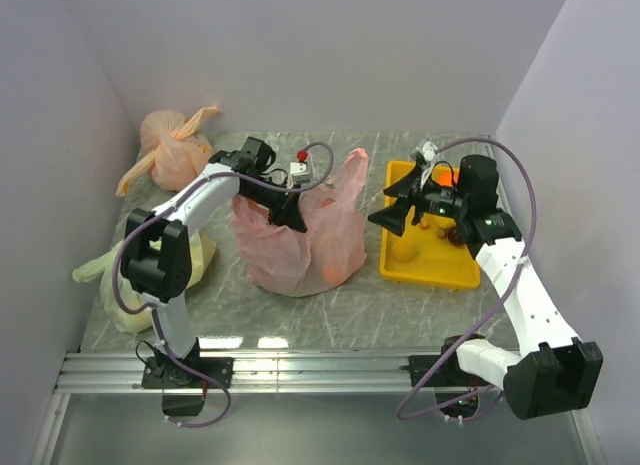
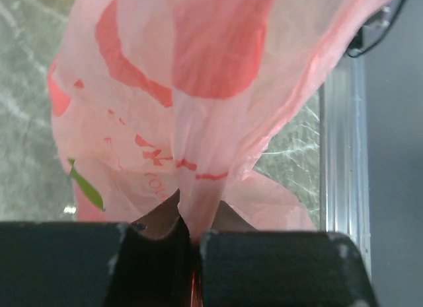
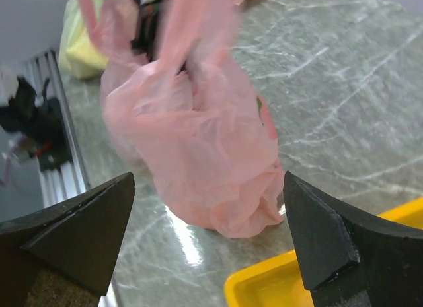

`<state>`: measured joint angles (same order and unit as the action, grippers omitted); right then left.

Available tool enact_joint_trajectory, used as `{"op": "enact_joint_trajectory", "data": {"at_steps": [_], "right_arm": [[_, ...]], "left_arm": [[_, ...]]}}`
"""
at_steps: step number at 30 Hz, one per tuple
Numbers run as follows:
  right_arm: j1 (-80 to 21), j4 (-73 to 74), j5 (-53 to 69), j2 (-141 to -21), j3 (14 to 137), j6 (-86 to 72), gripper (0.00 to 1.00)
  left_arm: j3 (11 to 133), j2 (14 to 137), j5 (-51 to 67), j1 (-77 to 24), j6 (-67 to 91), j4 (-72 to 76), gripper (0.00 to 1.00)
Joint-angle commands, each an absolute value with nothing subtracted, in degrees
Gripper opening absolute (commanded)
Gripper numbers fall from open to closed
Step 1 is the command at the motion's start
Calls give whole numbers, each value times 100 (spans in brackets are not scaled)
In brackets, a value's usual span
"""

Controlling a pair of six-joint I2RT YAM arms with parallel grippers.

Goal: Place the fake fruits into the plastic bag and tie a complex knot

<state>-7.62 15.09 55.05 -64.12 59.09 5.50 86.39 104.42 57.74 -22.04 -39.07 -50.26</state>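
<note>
The pink plastic bag (image 1: pixel 305 240) stands in the middle of the table, one loop handle (image 1: pixel 352 175) sticking up. My left gripper (image 1: pixel 291 213) is shut on a gathered strip of the bag's upper edge; in the left wrist view the pink film (image 2: pixel 192 122) runs down between the closed fingers (image 2: pixel 264 267). My right gripper (image 1: pixel 397 207) is open and empty, above the left edge of the yellow tray (image 1: pixel 425 270), facing the bag (image 3: pixel 205 142). Fake fruits (image 1: pixel 405 253) lie in the tray. No knot shows.
An orange-peach tied bag (image 1: pixel 175 145) lies at the back left. A yellow-green bag (image 1: pixel 195 260) lies at the left, also in the right wrist view (image 3: pixel 86 49). A small white device with a red top (image 1: pixel 301 165) sits on my left gripper's wrist. Metal rail (image 1: pixel 320 370) runs along the front.
</note>
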Motion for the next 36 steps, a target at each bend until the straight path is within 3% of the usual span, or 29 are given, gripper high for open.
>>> {"op": "enact_joint_trajectory", "data": {"at_steps": [1, 12, 16, 19, 20, 21, 22, 29, 33, 36], "right_arm": [[-869, 995, 5950, -6372, 5460, 1520, 100], [-1898, -1958, 5818, -7751, 5036, 923, 100], [-2153, -2127, 5845, -8260, 5212, 713, 91], [-2285, -2066, 5801, -8437, 5352, 485, 67], [-2294, -2005, 5809, -8490, 5387, 431, 38], [-2285, -1786, 5670, -8508, 5475, 370, 24], [-2276, -1628, 5582, -8482, 5528, 178, 1], [-1785, -635, 4371, -7885, 5204, -1896, 0], [-1775, 121, 3929, -7717, 5168, -2784, 0], [-1802, 202, 3789, -7822, 5124, -3488, 0]], "left_arm": [[9122, 10766, 6468, -2215, -4965, -6125, 8], [9431, 11162, 6671, -2267, -5449, -6768, 11], [9282, 11206, 6636, -2312, -5046, -6295, 17], [8949, 11031, 6374, -2338, -3959, -5140, 29], [8834, 10943, 6233, -2338, -3224, -4785, 32], [8720, 10725, 6136, -2338, -3034, -4459, 38], [8501, 10610, 5909, -2329, -2736, -4038, 41], [7340, 9003, 4924, -2162, -1715, -2165, 54], [6935, 8369, 4860, -2136, -1705, -1803, 66], [6987, 8323, 4913, -2240, -1846, -1916, 67]]}}
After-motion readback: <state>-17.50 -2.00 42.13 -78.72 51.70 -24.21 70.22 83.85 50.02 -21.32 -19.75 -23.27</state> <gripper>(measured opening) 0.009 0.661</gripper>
